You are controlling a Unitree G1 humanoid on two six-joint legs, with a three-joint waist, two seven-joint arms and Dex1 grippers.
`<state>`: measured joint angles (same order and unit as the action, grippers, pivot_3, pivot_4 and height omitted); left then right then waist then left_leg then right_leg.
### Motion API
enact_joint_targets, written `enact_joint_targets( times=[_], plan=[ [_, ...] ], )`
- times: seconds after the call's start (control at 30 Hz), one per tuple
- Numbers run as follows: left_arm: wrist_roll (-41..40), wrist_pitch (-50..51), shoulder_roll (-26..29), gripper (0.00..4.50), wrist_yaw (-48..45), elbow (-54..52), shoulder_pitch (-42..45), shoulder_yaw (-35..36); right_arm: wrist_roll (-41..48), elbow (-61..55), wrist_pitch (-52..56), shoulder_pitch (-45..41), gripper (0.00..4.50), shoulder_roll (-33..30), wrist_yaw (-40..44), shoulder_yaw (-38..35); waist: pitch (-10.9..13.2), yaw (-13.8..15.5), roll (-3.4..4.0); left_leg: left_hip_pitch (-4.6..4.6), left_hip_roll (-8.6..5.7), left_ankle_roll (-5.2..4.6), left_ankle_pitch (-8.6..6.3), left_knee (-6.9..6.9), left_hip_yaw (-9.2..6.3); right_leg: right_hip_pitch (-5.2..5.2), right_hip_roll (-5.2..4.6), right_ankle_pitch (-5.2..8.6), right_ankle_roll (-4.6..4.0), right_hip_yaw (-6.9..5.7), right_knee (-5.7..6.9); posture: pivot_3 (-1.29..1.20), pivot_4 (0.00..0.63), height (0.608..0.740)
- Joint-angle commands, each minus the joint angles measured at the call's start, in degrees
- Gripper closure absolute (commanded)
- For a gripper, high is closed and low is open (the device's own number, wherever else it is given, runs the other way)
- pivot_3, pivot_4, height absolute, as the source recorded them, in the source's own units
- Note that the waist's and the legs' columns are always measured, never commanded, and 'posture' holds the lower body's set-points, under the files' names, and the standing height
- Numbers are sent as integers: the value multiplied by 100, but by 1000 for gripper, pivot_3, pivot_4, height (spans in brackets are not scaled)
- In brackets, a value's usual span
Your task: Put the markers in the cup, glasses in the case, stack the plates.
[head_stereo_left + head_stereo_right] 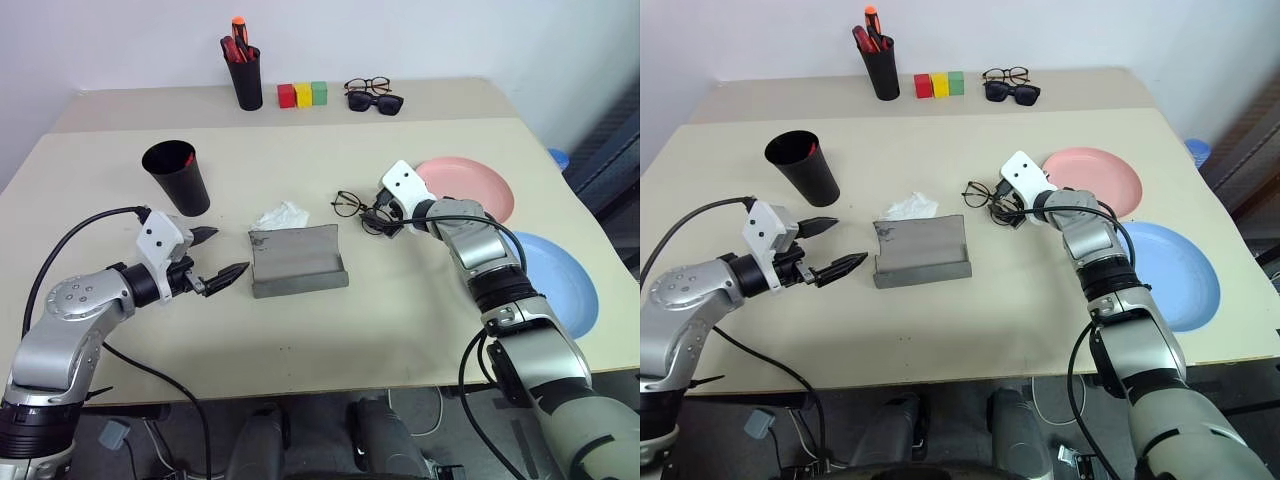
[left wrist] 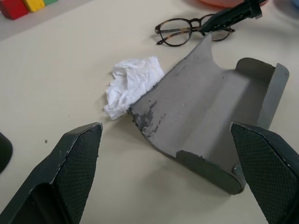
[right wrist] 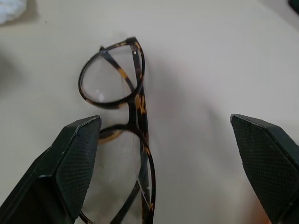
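The glasses (image 1: pixel 349 205), thin dark frame with clear round lenses, lie folded on the table right of the case. My right gripper (image 1: pixel 383 218) is open right at them; in the right wrist view the glasses (image 3: pixel 140 107) lie between its spread fingers (image 3: pixel 70 158). The grey case (image 1: pixel 297 260) lies open at the table's middle. My left gripper (image 1: pixel 229 252) hovers open just left of it, holding nothing. The black cup (image 1: pixel 178 178) stands back left with a red marker end (image 1: pixel 187 157) at its rim. The pink plate (image 1: pixel 470 185) and the blue plate (image 1: pixel 555 280) lie apart at the right.
A crumpled white tissue (image 1: pixel 280 215) lies behind the case. At the back stand a narrow black pen pot (image 1: pixel 243 70) with red and orange pens, three coloured blocks (image 1: pixel 302 95), black-rimmed glasses (image 1: pixel 368 85) and sunglasses (image 1: pixel 375 102).
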<state>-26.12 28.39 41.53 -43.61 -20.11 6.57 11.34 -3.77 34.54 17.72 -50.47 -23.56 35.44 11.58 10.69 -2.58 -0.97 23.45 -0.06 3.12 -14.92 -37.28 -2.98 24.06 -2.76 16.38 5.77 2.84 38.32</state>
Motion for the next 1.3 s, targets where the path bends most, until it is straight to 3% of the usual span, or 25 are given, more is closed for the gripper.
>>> enact_joint_targets(
  times=[0.03,0.27,0.37,0.57,0.6,1.03,1.13,1.23,1.3],
  plan=[
    [-142,13,-70,21,136,-245,-25,231,-15,46,-150,-246,0,74,62,-61,0,2,0,0,0,0,0,0,0,0,0,0,0,0,0,0,150,740],
    [-308,267,-93,21,282,-527,-11,237,-103,280,-198,-344,0,146,71,-55,0,5,0,0,0,0,0,0,0,0,0,0,0,0,0,0,150,740],
    [-360,350,-81,0,323,-616,-11,242,-128,355,-204,-369,1223,151,72,-51,0,4,0,0,0,0,0,-1,0,0,-1,0,0,0,0,0,150,740],
    [-385,375,-51,0,328,-628,-3,245,-162,332,-146,-350,4322,133,101,-62,0,3,0,0,0,0,0,-1,0,0,-1,0,0,0,0,0,150,740],
    [-377,348,-52,0,317,-603,-12,242,-172,318,-144,-340,4423,126,99,-62,0,3,0,0,-1,0,0,-1,0,0,-1,0,0,0,0,0,150,740],
    [-297,186,-78,0,258,-482,-68,226,-255,-55,-180,-382,4423,-36,143,-168,0,3,0,-1,-1,0,0,0,0,0,0,0,0,0,0,0,150,740],
    [-294,187,-82,0,260,-469,-57,206,-8,72,314,-646,3563,27,33,-484,0,4,1,-1,-1,0,0,-1,0,0,-1,0,0,0,0,0,150,740],
    [-280,160,-104,0,262,-433,-29,165,9,250,527,-805,2223,-58,316,-437,0,4,1,0,0,0,0,0,0,0,0,0,0,0,0,0,150,740],
    [-267,128,-115,0,254,-392,-9,139,-120,529,531,-971,2223,-132,349,-338,0,3,1,-1,-1,0,0,0,0,0,0,0,0,0,0,0,150,740]
  ],
)
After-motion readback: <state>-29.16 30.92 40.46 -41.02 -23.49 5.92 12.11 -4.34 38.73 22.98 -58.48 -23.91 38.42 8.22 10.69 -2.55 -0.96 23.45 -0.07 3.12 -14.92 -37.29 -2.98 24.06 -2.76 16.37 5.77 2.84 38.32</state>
